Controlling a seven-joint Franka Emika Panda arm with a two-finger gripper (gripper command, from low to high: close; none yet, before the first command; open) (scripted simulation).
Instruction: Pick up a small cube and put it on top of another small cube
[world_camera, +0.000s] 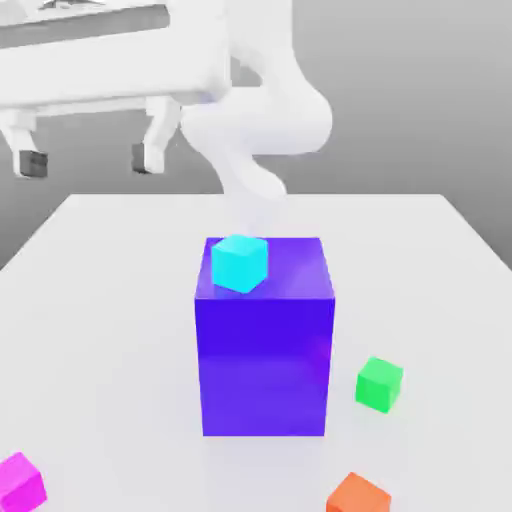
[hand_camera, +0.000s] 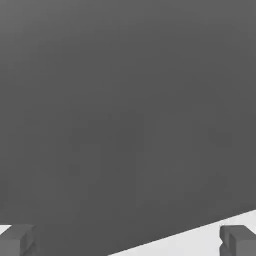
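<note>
The claw (world_camera: 90, 160) hung wide open and empty, high at the far left; the magenta cube (world_camera: 20, 482) sat near the worktop (world_camera: 100, 300) edge, so a descent there might nudge it off.

A glossy violet-blue block (world_camera: 265, 340) is standing out against the pale white bench (world_camera: 100, 300), with a plain cyan cube (world_camera: 240, 263) glowing on it. A bright green cube (world_camera: 379, 384), an orange cube (world_camera: 357, 495) and the magenta-pink small cube (world_camera: 20, 483) are dotting the bench. The white arm (world_camera: 270, 120) is showing dark grey fingertips (world_camera: 33, 163) on its hand (world_camera: 90, 160) against a plain grey backdrop (world_camera: 420, 90).
</note>
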